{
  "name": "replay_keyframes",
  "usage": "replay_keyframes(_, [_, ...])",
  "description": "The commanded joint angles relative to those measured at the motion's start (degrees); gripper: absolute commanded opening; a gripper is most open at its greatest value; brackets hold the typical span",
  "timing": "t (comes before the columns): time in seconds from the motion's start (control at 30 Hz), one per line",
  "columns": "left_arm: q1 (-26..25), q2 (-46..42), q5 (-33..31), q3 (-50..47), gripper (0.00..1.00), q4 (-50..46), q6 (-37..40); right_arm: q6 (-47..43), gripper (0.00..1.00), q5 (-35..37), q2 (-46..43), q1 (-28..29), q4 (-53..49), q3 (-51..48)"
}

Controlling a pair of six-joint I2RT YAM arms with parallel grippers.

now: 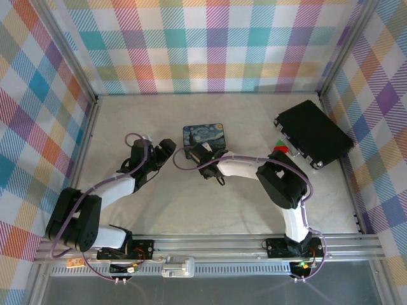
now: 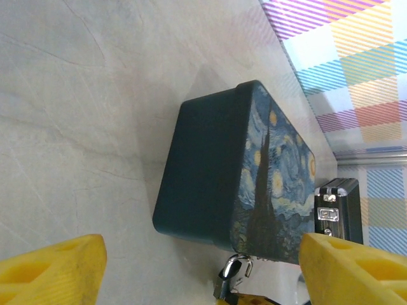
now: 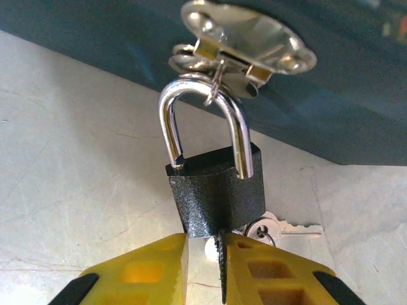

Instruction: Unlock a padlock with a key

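Observation:
The padlock [image 3: 216, 190] has a dark textured body and hangs by its silvery shackle from the hasp [image 3: 245, 38] on the blue swirly tin [image 3: 356, 95]. The shackle's left leg stands free above the body. My right gripper [image 3: 203, 240] is directly under the lock body, its yellow fingers a narrow gap apart. The key's [image 3: 212, 249] black head sits in that gap against the right finger, clear of the left one. From the left wrist, the padlock [image 2: 232, 274] hangs at the tin's [image 2: 216, 171] near corner. My left gripper [image 2: 203, 270] is wide open just short of it, holding nothing.
A second key [image 3: 286, 227] on a ring lies flat on the table behind the lock. The flat black case [image 1: 315, 133] sits at the back right, beside the tin [image 1: 203, 135]. The right [image 1: 205, 154] gripper crowds the tin's front edge; the left is off its left side.

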Motion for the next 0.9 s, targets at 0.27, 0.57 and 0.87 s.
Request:
replay_keyframes(0.27, [1.59, 8.12, 7.91, 5.67, 0.78, 8.45, 1.84, -9.09, 0.01, -19.55, -5.32, -6.64, 3.82, -4.54])
replay_keyframes(0.57, [1.59, 12.13, 8.53, 11.47, 0.77, 5.5, 8.21, -17.49, 0.19, -24.43, -8.3, -8.97, 2.38, -4.29])
replay_keyframes(0.87, [1.59, 11.26, 9.07, 11.7, 0.77, 3.7, 8.09, -11.09, 0.53, -14.4, -5.9, -4.78, -1.39, -0.03])
